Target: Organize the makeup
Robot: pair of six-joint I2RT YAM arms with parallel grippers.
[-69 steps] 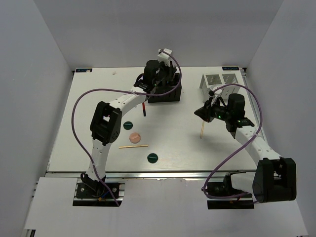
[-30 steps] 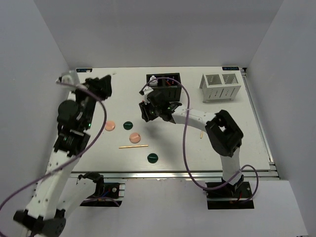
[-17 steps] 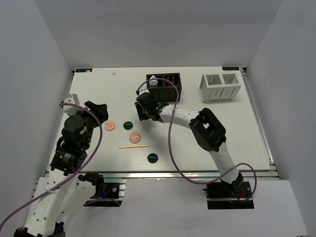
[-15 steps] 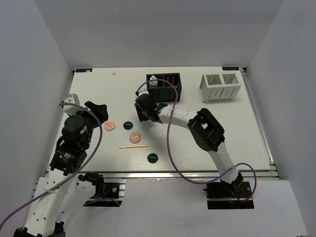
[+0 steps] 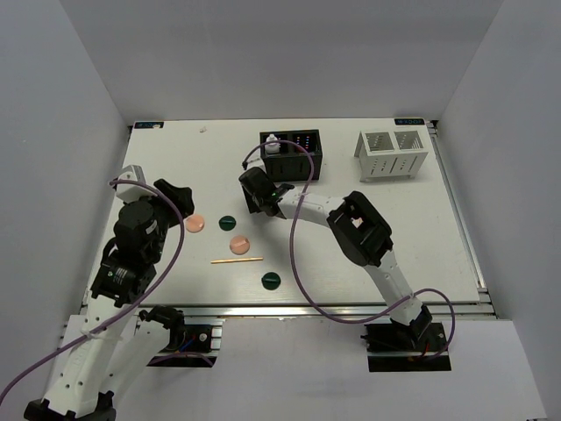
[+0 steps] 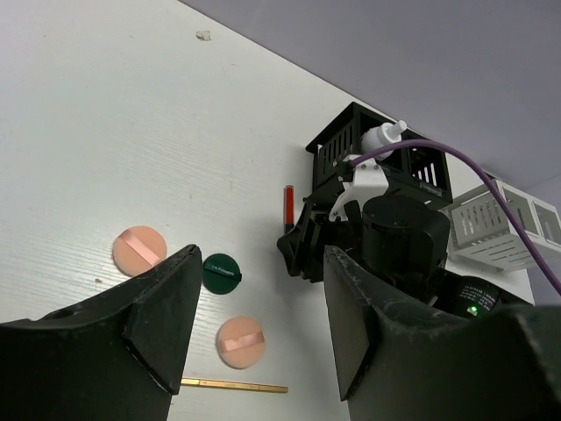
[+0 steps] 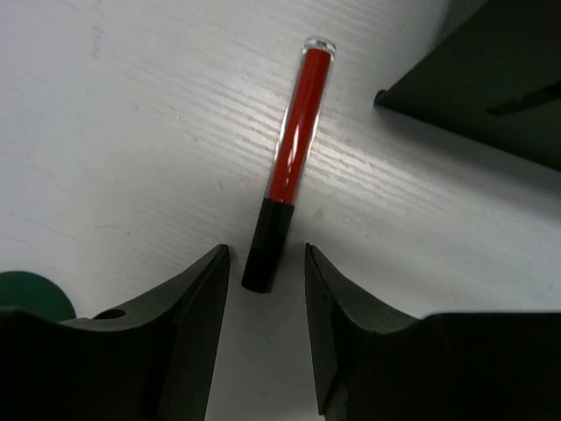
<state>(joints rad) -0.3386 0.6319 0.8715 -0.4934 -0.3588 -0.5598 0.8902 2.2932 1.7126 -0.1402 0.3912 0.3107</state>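
A red pencil with a dark cap [image 7: 294, 158] lies on the table just in front of the black two-compartment box [image 5: 294, 156]; it also shows in the left wrist view [image 6: 287, 203]. My right gripper [image 7: 265, 256] is open, its fingers either side of the dark cap without touching it; it also shows in the top view [image 5: 252, 189]. My left gripper [image 5: 175, 195] is open and empty, above the table's left side. Two pink discs [image 5: 195, 224] [image 5: 238, 245], two dark green discs [image 5: 228, 223] [image 5: 271, 281] and a tan stick [image 5: 237, 260] lie in the middle. A white bottle [image 5: 273, 143] stands in the black box.
A white slotted box [image 5: 392, 153] stands at the back right. The right arm's elbow [image 5: 358, 224] hangs over the table's right half. A small white scrap [image 5: 202, 130] lies near the back edge. White walls close in the left and right sides.
The left arm has pulled back from the black box to the left side. The right arm has reached across to the red pencil and settled around its cap; little has moved in the last half second.
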